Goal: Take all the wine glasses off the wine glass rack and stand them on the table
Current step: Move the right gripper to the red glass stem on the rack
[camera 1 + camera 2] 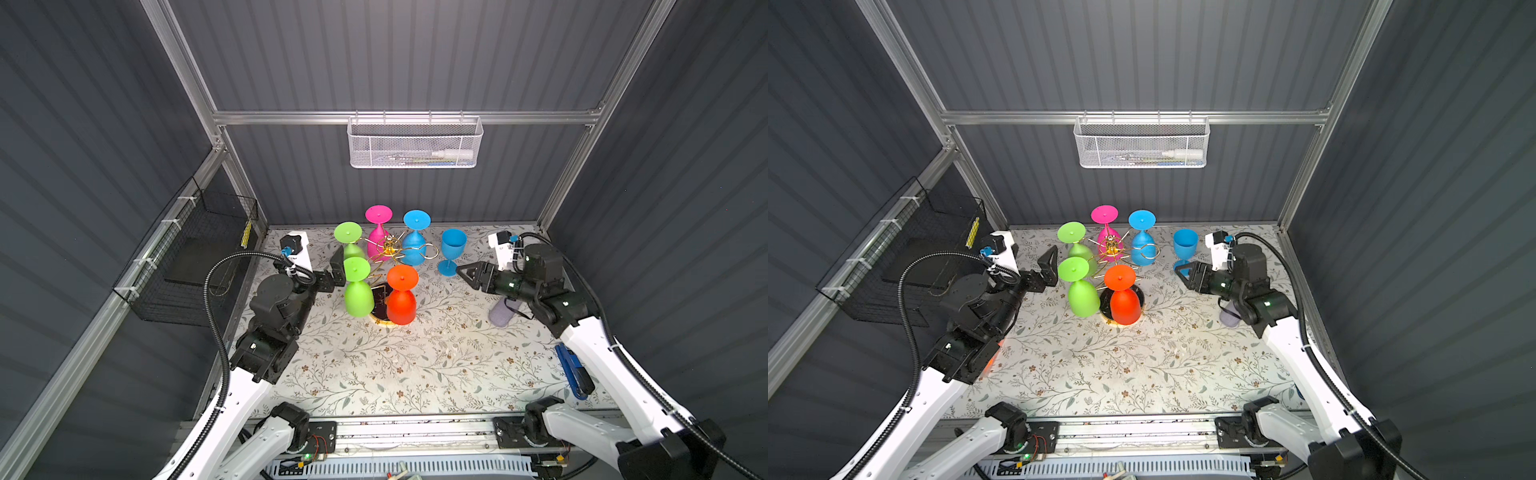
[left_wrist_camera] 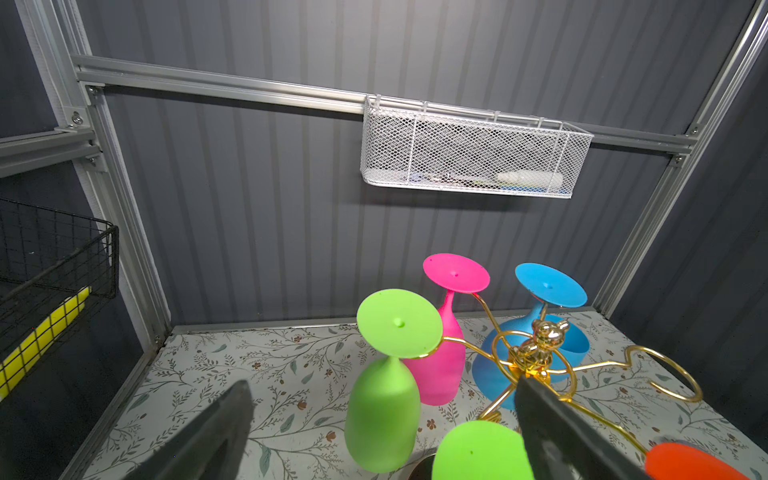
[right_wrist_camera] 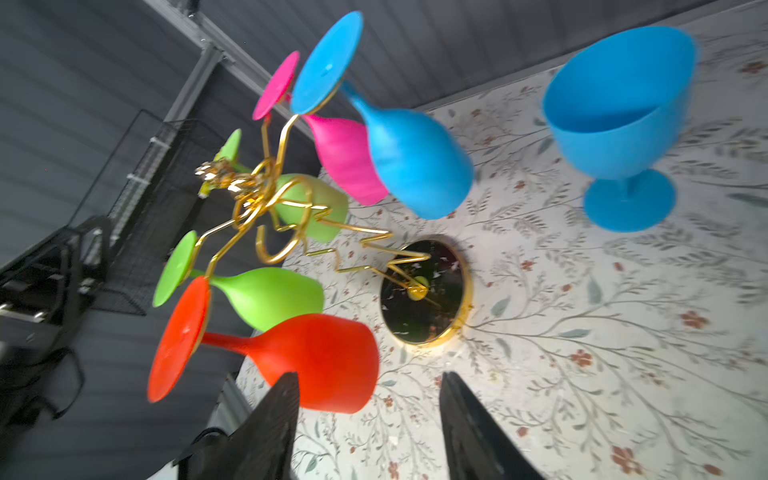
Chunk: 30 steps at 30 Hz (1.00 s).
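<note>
Just beside the right gripper [image 1: 464, 272], toward the back wall, the blue wine glass [image 1: 452, 249] stands upright on the floral table, clear of the fingers. The gripper's fingers are spread and nothing lies between them. Ahead of the fingertips stands the wine glass rack [image 1: 390, 248], with one gold loop [image 1: 430, 251] on the near side empty.

Task status, as judged: one glass is off the rack and set down. What is left is to grasp it and hang it on the empty loop. Five glasses hang inverted on the rack: orange [image 1: 401, 301], two green [image 1: 358, 291] [image 1: 351, 245], pink [image 1: 378, 237] and a second blue [image 1: 414, 245].

The left gripper [image 1: 338, 266] is spread wide and empty, just beside the two green glasses on the far side of the rack.

Obstructions: the orange glass hangs closest to the right fingertips, and the upright glass stands close enough to be tipped by a sideways sweep. A pale grey object [image 1: 503, 311] lies partly hidden under the right arm. A blue tool [image 1: 575, 374] lies nearer the front edge of the table.
</note>
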Tool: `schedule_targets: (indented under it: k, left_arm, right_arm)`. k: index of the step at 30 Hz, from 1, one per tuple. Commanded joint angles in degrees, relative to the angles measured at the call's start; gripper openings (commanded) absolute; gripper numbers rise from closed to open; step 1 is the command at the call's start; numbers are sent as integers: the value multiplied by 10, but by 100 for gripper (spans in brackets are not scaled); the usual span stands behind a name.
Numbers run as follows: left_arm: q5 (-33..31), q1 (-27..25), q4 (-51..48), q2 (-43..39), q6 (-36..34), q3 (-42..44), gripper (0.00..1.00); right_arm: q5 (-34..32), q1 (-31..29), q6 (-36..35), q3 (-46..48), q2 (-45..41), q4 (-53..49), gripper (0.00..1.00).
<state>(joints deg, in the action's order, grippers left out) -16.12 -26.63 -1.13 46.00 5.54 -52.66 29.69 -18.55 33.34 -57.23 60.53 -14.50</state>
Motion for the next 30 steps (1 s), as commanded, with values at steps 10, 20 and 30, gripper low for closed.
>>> schedule_targets:
  k: [10, 20, 30]
  left_arm:
    - [-8, 3, -3, -17, -6, -13, 100]
    - [-6, 3, -7, -25, -5, -11, 100]
    - [-4, 3, -6, -27, -3, -8, 100]
  right_arm:
    - [36, -97, 115, -7, 67, 149, 53]
    - [33, -137, 130, -27, 89, 173, 50]
    - [27, -160, 137, -42, 112, 176, 47]
